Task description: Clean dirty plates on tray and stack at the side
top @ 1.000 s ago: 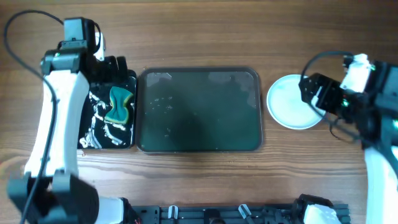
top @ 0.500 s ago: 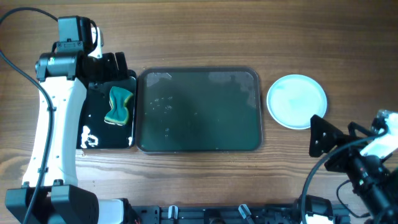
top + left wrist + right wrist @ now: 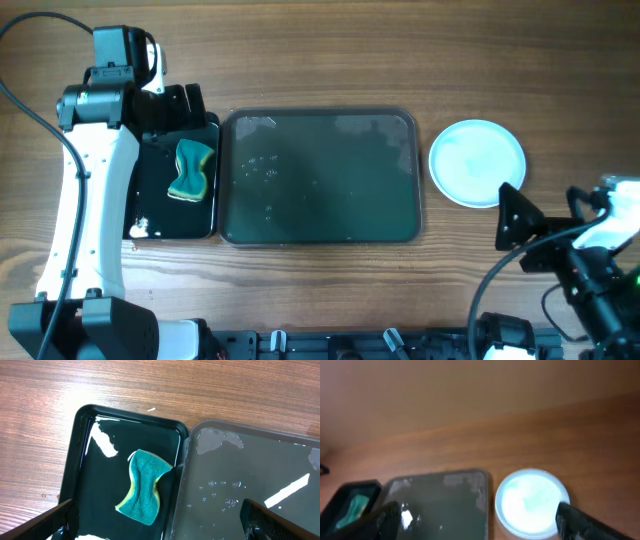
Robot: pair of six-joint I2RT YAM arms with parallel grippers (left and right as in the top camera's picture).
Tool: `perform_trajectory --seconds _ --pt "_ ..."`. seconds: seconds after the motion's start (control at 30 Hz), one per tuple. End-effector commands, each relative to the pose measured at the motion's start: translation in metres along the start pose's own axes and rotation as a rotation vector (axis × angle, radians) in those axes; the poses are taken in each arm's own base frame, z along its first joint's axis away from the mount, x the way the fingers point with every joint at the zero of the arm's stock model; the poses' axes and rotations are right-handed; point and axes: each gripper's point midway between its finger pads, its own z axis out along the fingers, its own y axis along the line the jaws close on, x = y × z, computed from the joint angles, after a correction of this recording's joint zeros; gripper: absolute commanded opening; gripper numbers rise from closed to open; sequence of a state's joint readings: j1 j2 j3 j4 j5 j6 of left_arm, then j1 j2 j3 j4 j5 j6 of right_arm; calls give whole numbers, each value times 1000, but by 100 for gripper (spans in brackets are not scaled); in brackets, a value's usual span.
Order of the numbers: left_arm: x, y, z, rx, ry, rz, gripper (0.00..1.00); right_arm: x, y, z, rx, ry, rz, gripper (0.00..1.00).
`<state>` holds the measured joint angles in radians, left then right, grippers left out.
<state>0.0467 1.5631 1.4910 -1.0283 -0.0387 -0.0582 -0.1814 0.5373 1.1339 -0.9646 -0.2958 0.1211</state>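
Observation:
The large dark tray (image 3: 320, 225) lies mid-table with only water drops on it; it also shows in the left wrist view (image 3: 250, 475) and the right wrist view (image 3: 445, 505). A round pale blue-white plate (image 3: 477, 162) rests on the bare wood just right of the tray, also seen blurred in the right wrist view (image 3: 530, 502). I cannot tell whether other plates lie under it. My right gripper (image 3: 545, 205) (image 3: 480, 527) is open and empty, in front of and to the right of the plate. My left gripper (image 3: 178, 118) (image 3: 160, 525) is open and empty above the small tray's far end.
A smaller black tray (image 3: 150, 200) (image 3: 85, 460) lies against the large tray's left side, holding a teal-and-yellow sponge (image 3: 190, 170) (image 3: 145, 487) and a bit of water with white glare. Bare wood surrounds both trays.
My right gripper drew back from the plate's right edge toward the front right of the table. My left arm shifted slightly. The white patches in the small tray shrank.

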Motion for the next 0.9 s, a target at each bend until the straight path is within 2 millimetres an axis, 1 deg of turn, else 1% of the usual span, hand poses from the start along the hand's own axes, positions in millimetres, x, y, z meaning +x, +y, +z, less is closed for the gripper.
perform_trajectory --seconds 0.0,0.1,0.2,0.3,0.37,0.5,0.63,0.73,0.87 --pt "0 -3 1 13 2 -12 100 6 7 4 -48 -133 -131 100" --pt "0 -3 1 13 2 -12 100 12 10 15 -88 -232 -160 100" --pt "0 -3 1 13 2 -12 100 23 6 32 -108 -333 -179 100" --pt "0 -3 1 12 2 -13 100 41 1 50 -127 -395 -152 100" --pt "0 -3 1 13 2 -12 100 57 -4 61 -136 -404 -117 100" --pt "0 -3 1 13 2 -12 100 82 -9 76 -151 -413 -101 100" --pt "0 -3 1 13 2 -12 100 98 -11 83 -159 -428 -110 100" --pt "0 -3 1 13 2 -12 100 110 -14 91 -157 -408 -108 100" --pt "0 -3 1 13 2 -12 100 126 -16 100 -157 -376 -147 100"
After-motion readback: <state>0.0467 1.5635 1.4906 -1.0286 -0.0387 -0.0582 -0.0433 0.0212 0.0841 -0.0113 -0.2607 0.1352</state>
